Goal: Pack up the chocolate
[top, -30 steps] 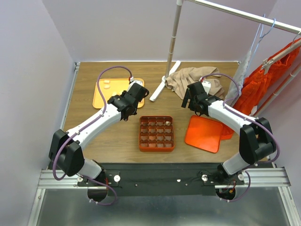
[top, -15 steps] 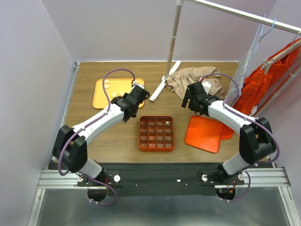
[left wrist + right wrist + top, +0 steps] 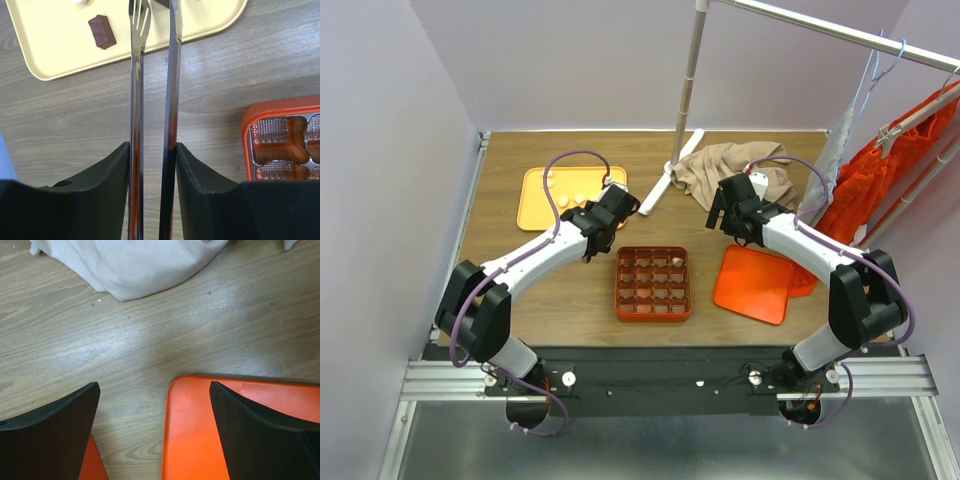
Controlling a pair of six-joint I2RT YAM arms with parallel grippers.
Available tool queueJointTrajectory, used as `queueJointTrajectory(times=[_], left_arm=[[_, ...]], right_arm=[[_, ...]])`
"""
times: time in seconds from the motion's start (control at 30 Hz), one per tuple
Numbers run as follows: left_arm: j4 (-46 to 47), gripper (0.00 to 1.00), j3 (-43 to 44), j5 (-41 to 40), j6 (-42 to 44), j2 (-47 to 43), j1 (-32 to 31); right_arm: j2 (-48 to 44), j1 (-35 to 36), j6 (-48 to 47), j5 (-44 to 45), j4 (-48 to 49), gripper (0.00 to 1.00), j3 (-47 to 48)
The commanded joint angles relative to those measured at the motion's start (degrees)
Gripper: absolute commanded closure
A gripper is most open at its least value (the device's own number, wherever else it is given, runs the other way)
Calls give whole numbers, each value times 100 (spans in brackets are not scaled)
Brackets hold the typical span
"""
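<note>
Yellow tray (image 3: 545, 205): lying far left, carrying a brown chocolate (image 3: 102, 31) near its rim.
Left gripper (image 3: 152, 145): clamping tongs (image 3: 137, 75), tips reaching over that rim.
Gridded box (image 3: 653, 283): sitting centrally, bare surface (image 3: 570, 290) showing on both sides.
Right gripper (image 3: 154, 385): hanging spread wide over the flat orange tray (image 3: 200, 430) corner.

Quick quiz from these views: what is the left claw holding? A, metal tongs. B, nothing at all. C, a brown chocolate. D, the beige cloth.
A: the left claw pinches two thin metal tongs blades between its fingers, and they reach out over the tray.
</note>
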Motion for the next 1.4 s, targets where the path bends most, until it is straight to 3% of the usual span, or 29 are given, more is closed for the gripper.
queueJointTrajectory(times=[0.0,0.13,0.37,0.8,1.37], left_arm=[[176,53,-66,-126,26,62,30],[176,59,-31,-214,9,80,30],[-8,80,171,-311,9,-139,30],[-905,88,611,-205,-150,-904,21],[-527,92,638,-408,-237,-281,30]], right_arm=[[97,-25,-18,44,68,0,33],[97,-16,-9,36,68,0,15],[79,-25,-53,44,68,0,33],[158,-25,26,-44,85,0,50],[26,-16,44,-26,94,0,-55]])
